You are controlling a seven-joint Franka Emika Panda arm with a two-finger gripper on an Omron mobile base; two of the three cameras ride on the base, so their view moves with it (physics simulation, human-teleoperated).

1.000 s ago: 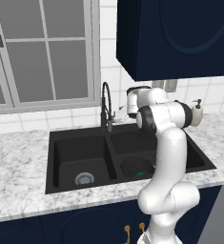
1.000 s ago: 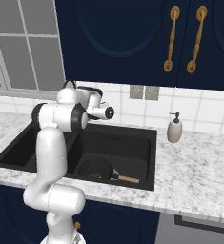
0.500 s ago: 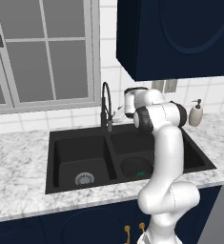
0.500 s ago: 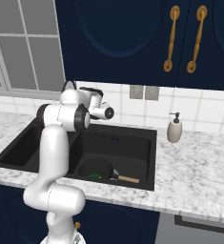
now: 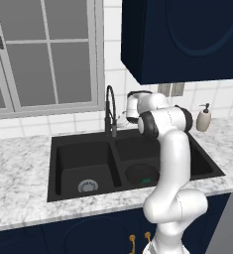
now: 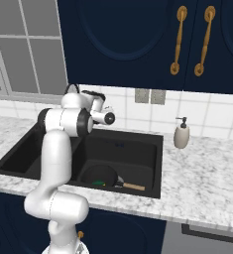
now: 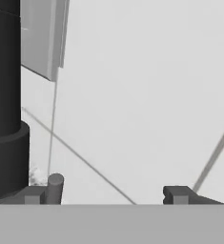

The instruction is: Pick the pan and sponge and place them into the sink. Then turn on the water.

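Over the last second the arm has pushed its hand further back toward the faucet [image 5: 109, 110], and the gripper [image 7: 114, 193] now sits just beside the faucet's dark upright post, low by its base, pointing at the white tiled wall behind it. In the hand view the two dark fingertips [image 7: 176, 194] stand well apart with just the faucet's short grey lever between them, close to the left one, so the jaws look wide and hold nothing, though they may be starting to narrow. That suggests the carrying part of the job is finished and the arm is lining up to work the faucet. No water runs from the spout yet. The sink [image 5: 83, 140] bears this out: in the basin to the right of the faucet, the pan [image 6: 101, 176] lies flat on the floor with its tan handle pointing away from the divider, and the sponge [image 5: 146, 180] rests on or in the pan as a small green patch. The basin to the left of the faucet shows just its silver drain [image 5: 87, 186]. A soap dispenser [image 6: 181, 134] stands on the counter [image 6: 207, 173], well to the right of the faucet.
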